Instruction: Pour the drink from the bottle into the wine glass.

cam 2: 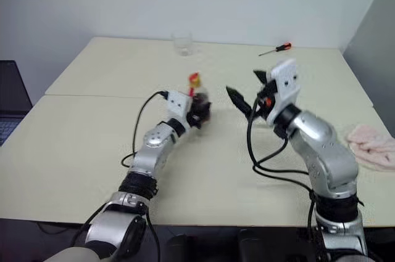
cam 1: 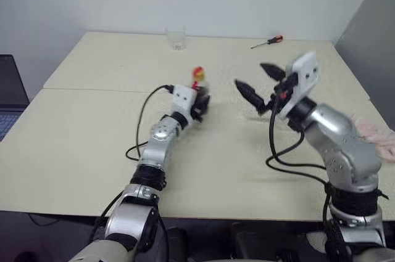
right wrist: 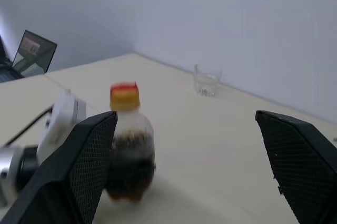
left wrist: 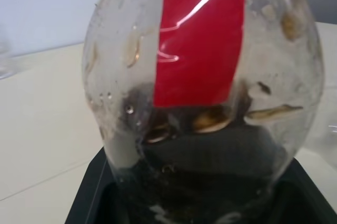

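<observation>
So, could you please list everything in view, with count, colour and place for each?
bottle: one, clear with dark brown drink, red label, yellow cap; mid-table, at the left tool.
tumbler: one, clear; far table edge.
screwdriver: one, red handle; far right of table.
cloth: one, pink; right table edge.
laptop: one, dark; off the table's left side.
table: one, cream.
left tool: black, around the bottle's base.
right tool: black, open, raised right of the bottle.
</observation>
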